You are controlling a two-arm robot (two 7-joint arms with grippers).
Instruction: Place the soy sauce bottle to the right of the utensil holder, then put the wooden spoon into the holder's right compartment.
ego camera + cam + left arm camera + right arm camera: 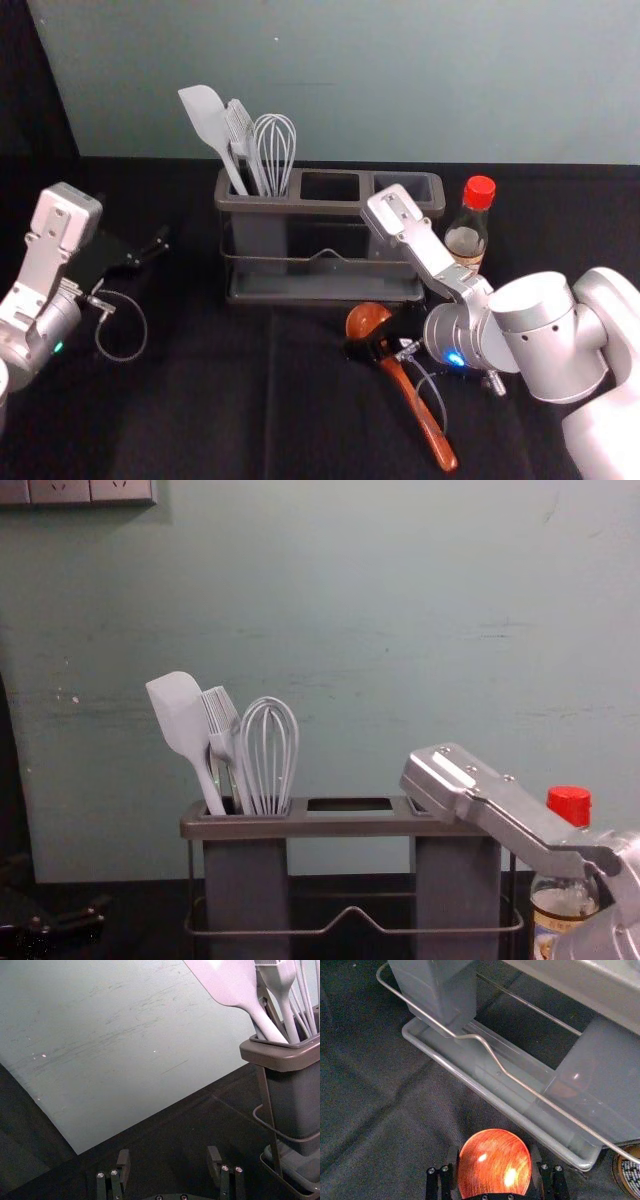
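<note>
Three pale utensils, a spatula (205, 115), a brush (240, 130) and a whisk (274, 150), stand in the left compartment of the utensil holder (330, 207) in the head view. The soy sauce bottle (466, 241), red-capped, stands upright just beside the holder's right end. The wooden spoon (425, 420) slants in front of the holder, bowl toward it, handle toward the robot. The right tool (372, 345) is low over the dark-covered bench (200, 400), around the spoon just below its bowl. The left tool (152, 248) hangs to the left of the holder, well apart from it.

The left wrist view shows the left tool spread wide, with nothing between its fingers, near the utensil end of the holder.

In the right wrist view, the spoon's round bowl sits between the two sides of the right tool, in front of the holder's base tray (470, 1077); I cannot tell whether it pinches the spoon. Part of the bottle shows at the edge.

From the chest, the right arm (520, 825) crosses before the holder's right end and partly hides the bottle.
</note>
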